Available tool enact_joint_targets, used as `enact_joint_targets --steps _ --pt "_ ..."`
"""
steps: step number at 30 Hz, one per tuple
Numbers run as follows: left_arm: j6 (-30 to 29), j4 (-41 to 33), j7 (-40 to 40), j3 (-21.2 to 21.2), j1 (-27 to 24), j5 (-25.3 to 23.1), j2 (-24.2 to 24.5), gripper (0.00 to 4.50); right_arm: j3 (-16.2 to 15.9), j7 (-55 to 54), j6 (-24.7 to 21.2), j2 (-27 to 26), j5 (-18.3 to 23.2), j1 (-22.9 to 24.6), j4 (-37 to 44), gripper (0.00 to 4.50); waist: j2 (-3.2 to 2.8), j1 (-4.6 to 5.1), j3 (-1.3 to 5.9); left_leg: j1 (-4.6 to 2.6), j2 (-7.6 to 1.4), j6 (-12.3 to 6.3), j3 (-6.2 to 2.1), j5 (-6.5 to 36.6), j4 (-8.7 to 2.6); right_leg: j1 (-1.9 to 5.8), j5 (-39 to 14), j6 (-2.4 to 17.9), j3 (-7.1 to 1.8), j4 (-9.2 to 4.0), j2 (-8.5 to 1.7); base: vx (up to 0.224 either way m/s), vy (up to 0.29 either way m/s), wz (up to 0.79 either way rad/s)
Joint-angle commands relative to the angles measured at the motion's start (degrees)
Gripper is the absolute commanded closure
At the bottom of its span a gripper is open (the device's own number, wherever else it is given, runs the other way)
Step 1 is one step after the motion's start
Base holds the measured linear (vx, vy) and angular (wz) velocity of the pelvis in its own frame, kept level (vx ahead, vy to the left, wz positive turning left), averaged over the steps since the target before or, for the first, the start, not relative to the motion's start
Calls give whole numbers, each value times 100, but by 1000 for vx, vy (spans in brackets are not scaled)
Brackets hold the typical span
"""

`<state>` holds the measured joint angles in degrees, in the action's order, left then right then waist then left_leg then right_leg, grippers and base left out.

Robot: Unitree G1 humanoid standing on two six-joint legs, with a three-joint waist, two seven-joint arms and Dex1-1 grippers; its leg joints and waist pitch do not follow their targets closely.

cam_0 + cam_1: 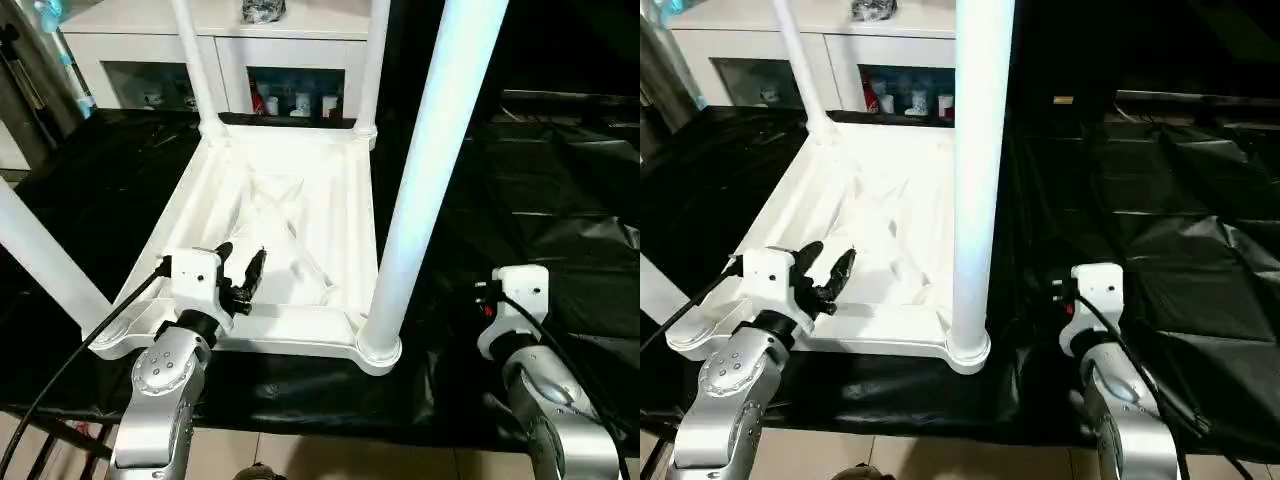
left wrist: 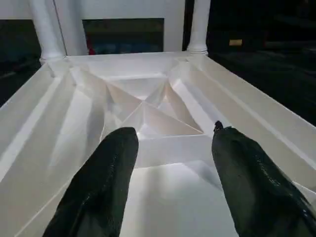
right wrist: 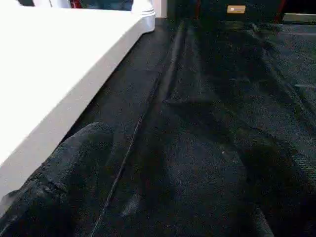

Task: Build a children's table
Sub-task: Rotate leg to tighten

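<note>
Black sheeting covers our table, where the children's table lies upside down, legs up. Our left gripper hovers over its near rim, fingers apart and empty; our right gripper beside it gapes wide, empty.

Head eyes: we look forward and down, sharing the upturned table top.
Left wrist: close above its ribs.
Right wrist: low, probably beside its edge.
</note>
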<state>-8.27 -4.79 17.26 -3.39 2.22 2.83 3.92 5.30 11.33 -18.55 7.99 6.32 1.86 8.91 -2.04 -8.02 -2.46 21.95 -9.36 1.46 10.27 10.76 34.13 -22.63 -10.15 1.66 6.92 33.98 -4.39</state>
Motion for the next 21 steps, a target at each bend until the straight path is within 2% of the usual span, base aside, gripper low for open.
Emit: enact_joint_targets --steps 1,2,3,4,5,6,7,8,9,10,11,12,13,14,15,16,17,18,19,20,21 --pt "-27 -113 13 101 4 56 24 171 -12 -43 -18 4 -23 -16 17 0 41 10 456 116 -307 -768 -194 -1020 -180 99 1022 770 -317 -281 -377 0 0 0" --pt "-17 -112 5 104 8 61 19 171 -11 -43 -18 8 -24 -25 7 0 67 -4 563 250 -114 -1361 -149 -2543 39 -64 2871 930 -207 -127 -218 0 0 0" --pt "-52 -122 -17 118 -2 31 27 171 -14 -37 -10 7 -18 -30 3 0 76 -28 682 366 -30 -1749 -177 -2908 169 -145 3475 987 -141 -85 -170 0 0 0" --pt "-83 -127 -32 127 -7 7 35 171 -16 -33 -3 6 -13 -34 -1 0 61 -51 698 478 -31 -1910 -186 -2502 222 -243 3141 997 -103 -152 -205 -89 19 -1" --pt "-110 -131 -40 136 -15 -13 44 171 -18 -31 1 6 -12 -33 2 0 45 -52 677 512 -64 -1929 -179 -1946 213 -265 2388 949 -77 -263 -247 -131 27 -2" --pt "-127 -136 -38 149 -28 -26 64 171 -19 -32 3 7 -11 -35 2 0 -29 -62 584 424 -191 -1707 -141 -167 156 -309 -206 695 -40 -522 -337 -227 63 -5" --pt "-127 -137 -36 150 -31 -25 68 171 -19 -32 5 8 -11 -34 2 0 -45 -32 508 294 -278 -1403 -145 946 100 -340 -1775 461 5 -640 -357 -170 50 -4" --pt "-112 -141 -3 177 -48 -37 117 171 -11 -50 22 18 -21 -27 1 0 -137 109 332 19 -441 -628 -233 3096 -30 -408 -3937 -264 197 -740 -231 -197 66 -12" --pt "-96 -141 14 189 -53 -43 139 171 -1 -66 30 20 -25 -23 -1 0 -322 -38 150 716 -950 118 -338 5441 -1115 245 -3051 -336 173 1175 36 -181 87 -6" --pt "-66 -144 80 210 -64 -19 174 171 37 -101 42 15 -4 -8 -4 0 -352 -428 106 920 -390 883 400 5944 -1234 328 -2205 101 393 1397 303 -181 87 -6" --pt "-66 -144 81 210 -64 -18 175 171 37 -101 42 15 -4 -8 -4 0 -190 -506 152 917 -452 790 409 5838 -1169 473 -2326 65 209 1486 213 -132 -7 9" --pt "-40 -164 124 222 -78 6 187 171 56 -129 45 21 -14 5 -2 0 74 -483 321 504 -539 817 457 3823 -597 307 -4355 -230 -549 1338 -142 -15 -163 16" --pt "-29 -174 139 227 -85 14 191 171 61 -141 47 25 -24 11 0 0 275 -298 175 -145 -90 394 -241 1211 1037 -548 -6258 -295 -1089 -451 -1040 -15 -163 16" --pt "-8 -239 191 265 -126 54 235 171 112 -196 40 36 -38 39 3 0 164 -424 92 241 87 -9 -372 584 1082 -190 -6144 -231 -1286 -514 -843 -11 -81 13" --pt "-33 -250 269 301 -150 81 281 171 153 -217 29 52 -37 57 0 0 164 -500 -43 502 94 1 -628 208 1029 235 -5435 72 -1202 -427 -842 -76 45 9" --pt "-110 -256 312 320 -166 99 313 171 209 -224 0 52 4 68 -7 0 33 -565 101 157 -140 291 -648 595 575 171 -4290 301 -1015 -151 -579 -76 45 9" --pt "-237 -264 345 317 -179 155 318 152 255 -225 -33 54 42 75 -15 0 -1 -510 123 -26 -224 362 -628 1068 353 107 -3747 443 -855 -60 -429 -139 54 25" --pt "-237 -264 345 317 -179 155 318 141 255 -225 -33 54 42 75 -15 0 -45 -440 179 -237 -419 392 -641 2119 -10 31 -3161 629 -785 47 -275 -150 65 21" --pt "-334 -322 401 327 -222 284 348 141 304 -175 -34 73 120 106 -13 0 -90 -320 227 -169 -482 320 -648 2211 -209 217 -2158 765 -730 96 -316 -150 65 21" --pt "-350 -397 382 305 -274 327 343 132 320 -104 -31 94 180 161 38 0 -118 -318 265 -149 -497 239 -640 1968 -253 281 -1653 788 -693 82 -350 -42 86 1" --pt "-349 -451 363 292 -313 344 337 122 332 -53 -27 113 225 201 72 0 -151 -277 275 -122 -533 99 -618 1564 -338 341 -992 763 -633 31 -382 -17 99 -6"
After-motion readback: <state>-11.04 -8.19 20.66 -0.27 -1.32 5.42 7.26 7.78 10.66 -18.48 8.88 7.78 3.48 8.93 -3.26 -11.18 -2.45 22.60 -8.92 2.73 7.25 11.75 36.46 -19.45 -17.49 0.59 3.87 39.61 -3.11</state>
